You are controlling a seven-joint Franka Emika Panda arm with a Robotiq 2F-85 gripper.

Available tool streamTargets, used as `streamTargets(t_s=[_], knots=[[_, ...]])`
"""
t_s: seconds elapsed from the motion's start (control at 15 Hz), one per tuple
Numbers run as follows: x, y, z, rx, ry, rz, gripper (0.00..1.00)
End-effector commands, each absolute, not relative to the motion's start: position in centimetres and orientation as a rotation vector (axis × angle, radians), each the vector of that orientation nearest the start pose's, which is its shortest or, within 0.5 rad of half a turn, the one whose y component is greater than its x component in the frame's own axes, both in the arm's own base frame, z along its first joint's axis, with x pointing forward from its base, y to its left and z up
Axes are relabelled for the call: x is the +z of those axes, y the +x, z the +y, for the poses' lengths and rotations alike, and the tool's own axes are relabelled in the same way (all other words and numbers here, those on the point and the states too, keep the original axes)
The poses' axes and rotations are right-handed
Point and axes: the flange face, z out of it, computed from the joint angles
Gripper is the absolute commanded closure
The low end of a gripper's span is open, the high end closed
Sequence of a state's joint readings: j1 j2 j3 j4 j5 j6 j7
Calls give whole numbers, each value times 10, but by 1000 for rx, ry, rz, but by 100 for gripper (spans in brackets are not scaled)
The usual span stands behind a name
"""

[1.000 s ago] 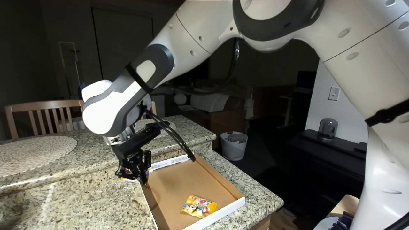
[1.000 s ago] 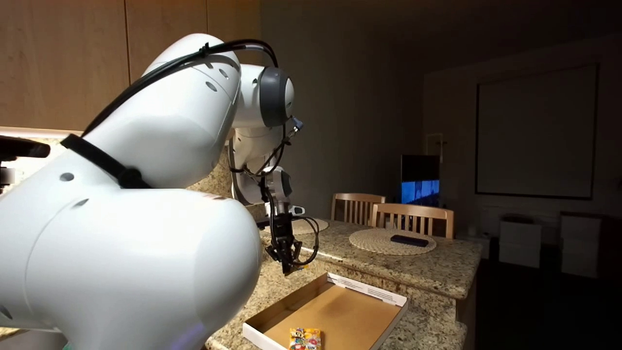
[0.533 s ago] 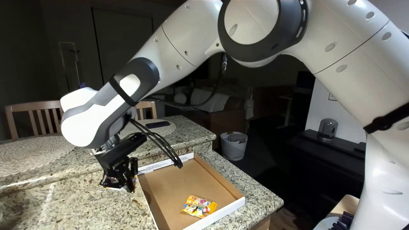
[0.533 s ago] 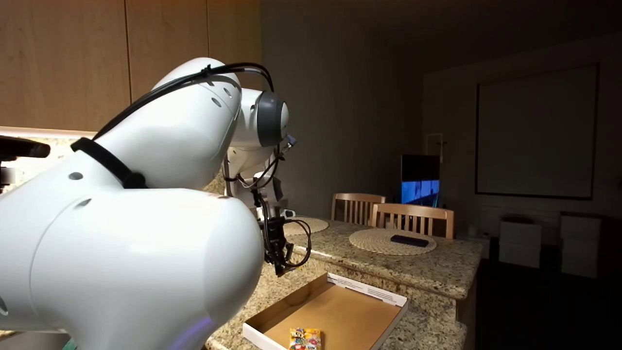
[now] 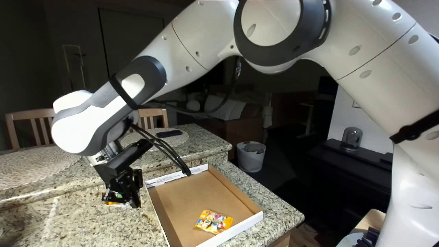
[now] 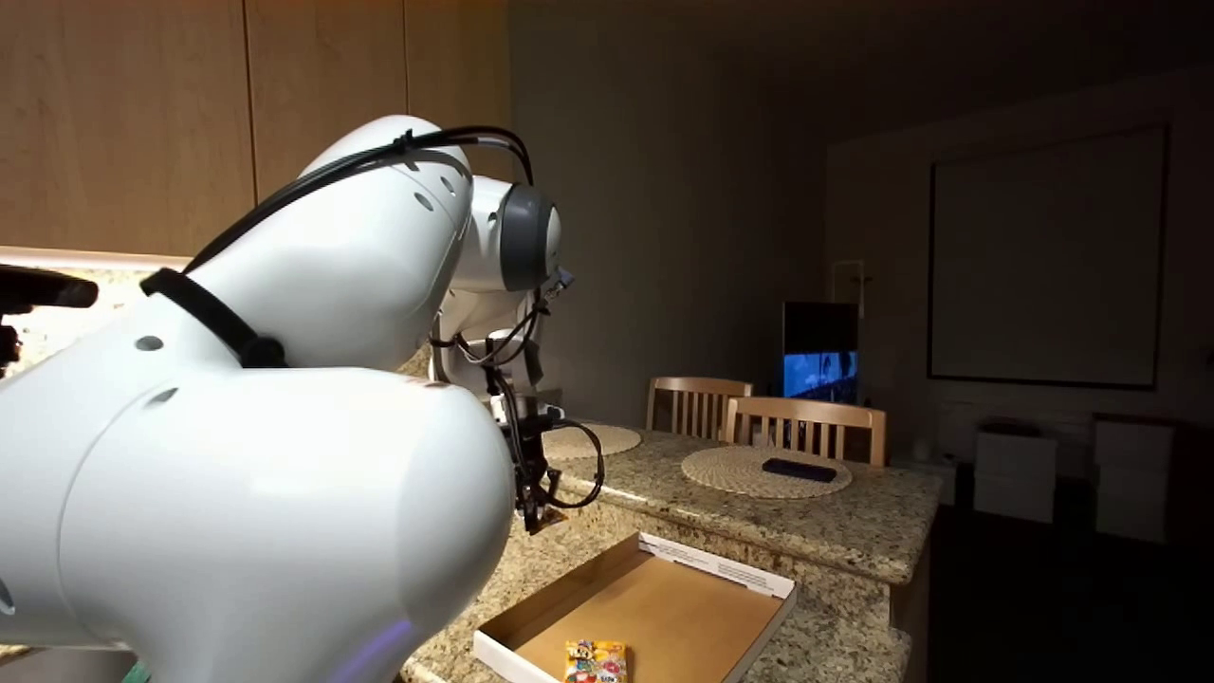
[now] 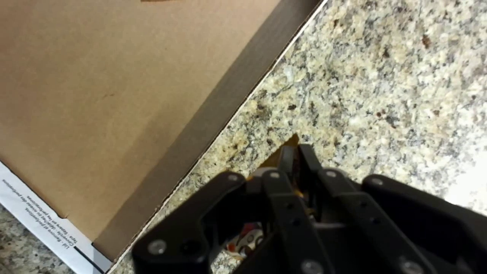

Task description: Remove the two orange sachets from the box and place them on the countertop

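Observation:
One orange sachet (image 5: 214, 221) lies flat inside the box (image 5: 192, 193), near its front end; the same sachet (image 6: 596, 661) shows in an exterior view. My gripper (image 7: 296, 152) is shut on the other orange sachet (image 7: 272, 159), whose corner sticks out beside the fingertips. Most of that held sachet is hidden behind the fingers, though its printed face shows lower down in the wrist view. In an exterior view the gripper (image 5: 135, 206) hangs beside the box, over the countertop (image 5: 82, 223). Whether the held sachet touches the countertop I cannot tell.
The box's side wall (image 7: 228, 99) runs close by the gripper. Behind stands a raised granite ledge (image 6: 854, 531) bearing round placemats (image 5: 34, 164) and a dark flat object (image 6: 799, 470). Wooden chairs (image 6: 806, 413) are beyond it.
The gripper has moved away from the box's side, carrying the sachet out over the countertop and somewhat lower, slowing in the last half second. The sachet in the box has not moved.

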State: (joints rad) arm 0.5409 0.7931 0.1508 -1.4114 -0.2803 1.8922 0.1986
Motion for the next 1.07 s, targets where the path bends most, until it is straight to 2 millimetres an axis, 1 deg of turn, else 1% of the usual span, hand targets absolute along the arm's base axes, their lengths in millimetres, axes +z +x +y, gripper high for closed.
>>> streamTargets(t_s=[0.0,0.2,0.27,0.33,0.4,0.87,1.0], knots=[[215,559,413,435,-3181,-1069,95],[215,560,414,447,-3165,-1106,95],[215,560,414,448,-3162,-1111,68],[215,561,413,454,-3160,-1113,67],[215,562,413,459,-3158,-1114,62],[216,564,413,457,-3171,-1095,16],[216,565,413,454,-3176,-1087,5]])
